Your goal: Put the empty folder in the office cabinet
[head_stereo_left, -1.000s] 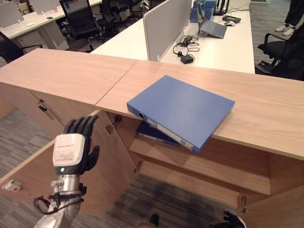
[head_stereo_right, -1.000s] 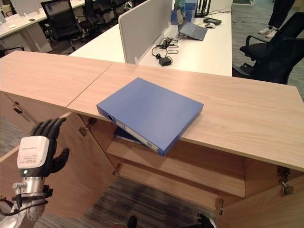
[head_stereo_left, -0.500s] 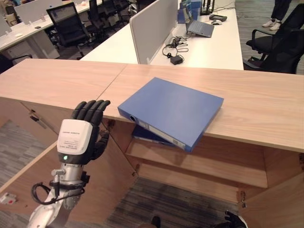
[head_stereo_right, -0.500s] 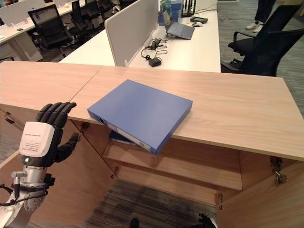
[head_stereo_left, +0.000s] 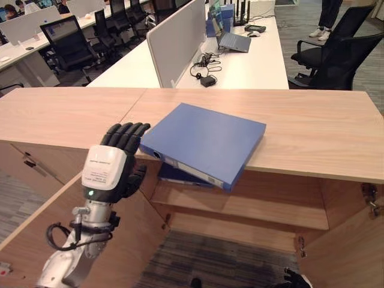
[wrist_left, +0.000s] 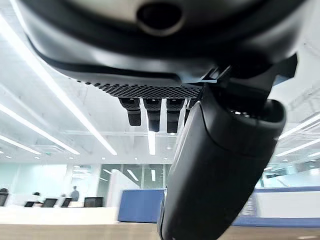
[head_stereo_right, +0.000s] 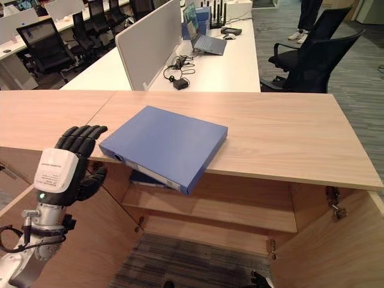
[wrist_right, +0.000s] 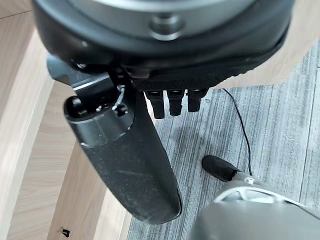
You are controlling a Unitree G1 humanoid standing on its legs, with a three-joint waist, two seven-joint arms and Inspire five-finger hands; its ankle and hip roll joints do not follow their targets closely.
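Open office cabinet (head_stereo_left: 252, 201) beneath a long wooden countertop (head_stereo_left: 324, 135), both doors swung outward; on its upper shelf (head_stereo_left: 240, 207) lies a second blue folder (head_stereo_left: 180, 176), flat and largely hidden under the counter's edge. The task's blue folder (head_stereo_left: 204, 141) lies flat on the countertop, not in the cabinet, turned at an angle to the counter's front edge: its long axis runs from the far left to the near right, and its labelled spine, with a round finger hole at the left end, faces front and overhangs the edge above the open compartment. The left hand (head_stereo_left: 111, 171) is raised, back toward the camera, fingers (head_stereo_left: 126, 133) straight and close together, holding nothing; their tips stand just beside the folder's near-left corner, and contact cannot be told. The right hand (wrist_right: 145, 125) hangs low over grey carpet (wrist_right: 280, 135) beside a cabinet door (wrist_right: 30, 150), fingers extended and empty. Beyond the counter stand white desks (head_stereo_left: 252, 60) with a partition screen (head_stereo_left: 174, 39), a laptop (head_stereo_left: 231, 39) and office chairs (head_stereo_left: 330, 57).
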